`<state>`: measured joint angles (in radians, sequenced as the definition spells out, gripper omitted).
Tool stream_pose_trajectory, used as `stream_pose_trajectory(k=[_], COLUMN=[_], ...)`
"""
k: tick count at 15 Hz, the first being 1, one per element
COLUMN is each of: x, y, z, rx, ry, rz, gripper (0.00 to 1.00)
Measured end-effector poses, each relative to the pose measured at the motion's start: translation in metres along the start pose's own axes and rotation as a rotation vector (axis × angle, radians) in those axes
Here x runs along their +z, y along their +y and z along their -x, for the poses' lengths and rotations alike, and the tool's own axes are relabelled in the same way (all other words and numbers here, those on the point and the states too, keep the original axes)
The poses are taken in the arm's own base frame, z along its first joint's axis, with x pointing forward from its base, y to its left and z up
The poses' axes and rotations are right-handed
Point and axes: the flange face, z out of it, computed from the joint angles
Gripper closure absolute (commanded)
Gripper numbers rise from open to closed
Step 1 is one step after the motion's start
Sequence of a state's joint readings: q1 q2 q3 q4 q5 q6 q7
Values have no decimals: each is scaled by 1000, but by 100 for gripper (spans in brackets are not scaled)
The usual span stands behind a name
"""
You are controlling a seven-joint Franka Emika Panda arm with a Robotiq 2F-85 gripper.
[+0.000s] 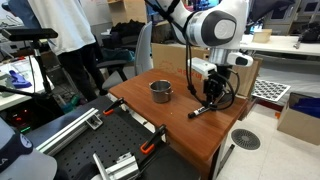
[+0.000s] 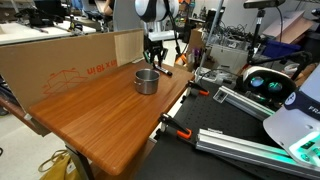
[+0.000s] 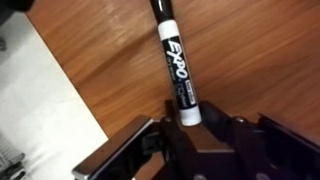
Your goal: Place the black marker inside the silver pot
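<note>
The black marker (image 3: 177,70), with a white EXPO label, fills the middle of the wrist view over the wooden table. Its near end sits between the fingers of my gripper (image 3: 195,125), which is still closing on it. In both exterior views the marker (image 1: 198,110) (image 2: 163,69) lies flat on the tabletop under the gripper (image 1: 209,98) (image 2: 156,62). The silver pot (image 1: 161,91) (image 2: 146,80) stands upright on the table a short way from the gripper, dark inside and apart from the marker.
The wooden table (image 1: 180,130) ends close to the gripper. A cardboard wall (image 2: 70,65) runs along one side of the table. Clamps and metal rails (image 2: 230,100) lie off the table edge. A person (image 1: 75,40) stands behind, beside an office chair.
</note>
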<state>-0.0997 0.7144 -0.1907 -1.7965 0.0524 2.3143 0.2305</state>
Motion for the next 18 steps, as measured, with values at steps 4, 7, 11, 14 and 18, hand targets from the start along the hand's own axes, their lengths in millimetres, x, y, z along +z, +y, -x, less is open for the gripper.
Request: stream_pose_trajectory(k=[4,7,11,14,18], x=[-3,-8,-29,-58,-106], y=[0,-2,-9,-12,-12], z=[-2,-4,-4,5,35], rx=[0,-1,-19,-57,-110], ry=[6,22,76,125,194], rz=[-2,-11,-47,-92,-175], gripper=[94,95,95,95,95])
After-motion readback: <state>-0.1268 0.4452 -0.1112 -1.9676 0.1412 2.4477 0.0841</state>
